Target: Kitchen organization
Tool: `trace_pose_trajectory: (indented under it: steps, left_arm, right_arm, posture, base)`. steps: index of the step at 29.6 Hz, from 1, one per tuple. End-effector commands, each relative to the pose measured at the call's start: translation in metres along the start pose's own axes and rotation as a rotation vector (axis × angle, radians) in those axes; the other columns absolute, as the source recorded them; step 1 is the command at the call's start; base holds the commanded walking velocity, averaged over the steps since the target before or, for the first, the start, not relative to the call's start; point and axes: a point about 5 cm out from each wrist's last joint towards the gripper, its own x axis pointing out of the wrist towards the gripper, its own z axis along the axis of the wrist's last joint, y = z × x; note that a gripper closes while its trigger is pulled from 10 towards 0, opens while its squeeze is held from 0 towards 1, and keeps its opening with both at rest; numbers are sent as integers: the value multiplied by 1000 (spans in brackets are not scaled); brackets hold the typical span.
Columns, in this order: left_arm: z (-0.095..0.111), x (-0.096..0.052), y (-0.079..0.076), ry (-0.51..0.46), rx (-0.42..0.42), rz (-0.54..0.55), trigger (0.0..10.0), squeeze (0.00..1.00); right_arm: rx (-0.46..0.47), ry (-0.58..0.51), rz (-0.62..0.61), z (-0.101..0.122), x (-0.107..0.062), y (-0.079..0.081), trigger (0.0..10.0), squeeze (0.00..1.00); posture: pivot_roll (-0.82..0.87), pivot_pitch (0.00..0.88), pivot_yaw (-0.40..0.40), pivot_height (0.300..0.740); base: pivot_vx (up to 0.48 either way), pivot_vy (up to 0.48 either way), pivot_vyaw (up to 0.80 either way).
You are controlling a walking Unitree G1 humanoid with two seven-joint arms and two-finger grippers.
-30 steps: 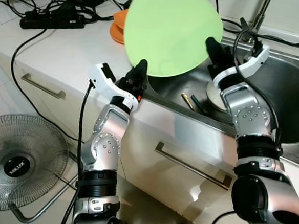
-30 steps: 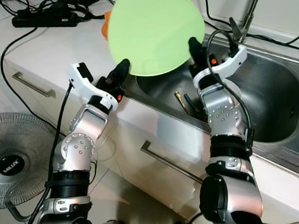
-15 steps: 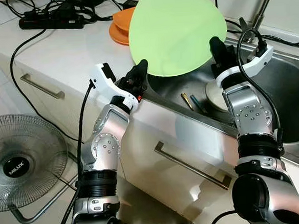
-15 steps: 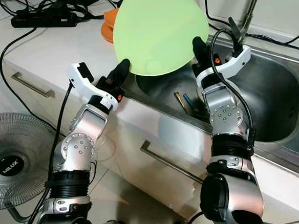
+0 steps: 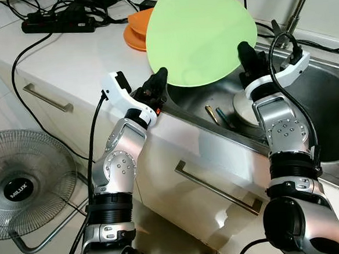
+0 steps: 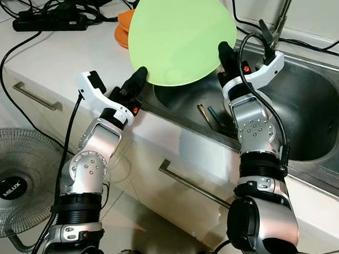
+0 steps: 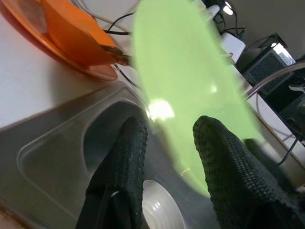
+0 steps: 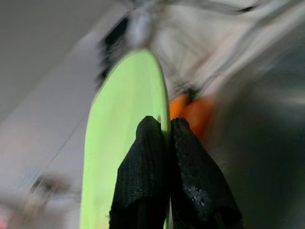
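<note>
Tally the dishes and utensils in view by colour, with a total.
Green plate, pinched at its rim by the right gripper: 1
Orange dishes, a bowl on a plate on the counter: 2
White dish in the sink: 1
Utensils in the sink: 2
Total: 6

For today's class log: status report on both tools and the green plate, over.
Right tool shut on green plate, held tilted above sink. Left tool open beside plate's lower edge. Orange bowl and plate on counter behind.
</note>
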Motion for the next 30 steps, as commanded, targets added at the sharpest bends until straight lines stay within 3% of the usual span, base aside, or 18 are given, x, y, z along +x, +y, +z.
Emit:
trace_pose_trajectory:
  steps: [1, 4, 5, 6, 14, 18, 21, 30]
  left_arm:
    - [-1, 0, -1, 14, 11, -3, 10000, 0]
    - [0, -2, 5, 14, 15, 17, 10000, 0]
    - [0, -3, 7, 11, 15, 25, 10000, 0]
    - [1, -3, 8, 9, 17, 32, 10000, 0]
    - [4, -6, 12, 0, 24, 47, 10000, 0]
    - [5, -7, 13, -2, 32, 52, 10000, 0]
    - [6, -8, 14, -5, 38, 54, 10000, 0]
    - [6, -8, 14, -6, 50, 56, 10000, 0]
  right_arm:
    - [63, -128, -104, 25, 1, -11, 0, 0]
    - [72, -103, -117, 20, 1, -11, 0, 0]
    - [61, -84, -115, 17, 1, -10, 8510, 0]
    - [65, -70, -111, 14, 2, -9, 10000, 0]
    - [25, -125, -161, 24, 6, -13, 10000, 0]
    - [-110, -200, -250, 40, 3, -21, 10000, 0]
    - [-139, -246, -299, 51, 0, -27, 10000, 0]
    - [-158, -303, -339, 60, -3, -34, 10000, 0]
  posture:
    - [97, 72, -11, 740]
    - [98, 73, -11, 740]
    - [98, 73, -11, 740]
    - [97, 73, -11, 740]
    - [102, 73, -14, 740]
    - [103, 73, -17, 740]
    - [103, 73, -18, 740]
    - [103, 73, -15, 740]
  base:
    - [0, 0, 0]
    - [0, 0, 0]
    - [0, 0, 0]
    - [0, 0, 0]
    - [0, 0, 0]
    - [0, 0, 0]
    - [0, 0, 0]
    - [0, 0, 0]
